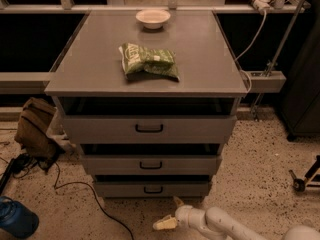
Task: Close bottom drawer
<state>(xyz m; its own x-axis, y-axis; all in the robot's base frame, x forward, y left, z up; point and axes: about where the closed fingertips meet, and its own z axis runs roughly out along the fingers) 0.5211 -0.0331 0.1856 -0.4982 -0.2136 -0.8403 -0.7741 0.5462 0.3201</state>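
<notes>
The bottom drawer (152,188) is the lowest of three in the grey cabinet (100,69). It has a low grey front and a small black bar handle (153,189). Its front sits further back than the middle drawer's front (150,164), with a thin dark gap above it. My gripper (170,213) is on the floor side just in front of and below the drawer, apart from it. Its two pale fingertips (164,224) are spread open and hold nothing. The white arm (225,224) comes in from the bottom right.
A green snack bag (148,61) and a white bowl (153,18) lie on the cabinet top. The top drawer (149,128) stands out furthest. A black cable (95,204), a blue object (17,220) and a brown bag (35,126) lie left; a stand foot (302,180) is at the right.
</notes>
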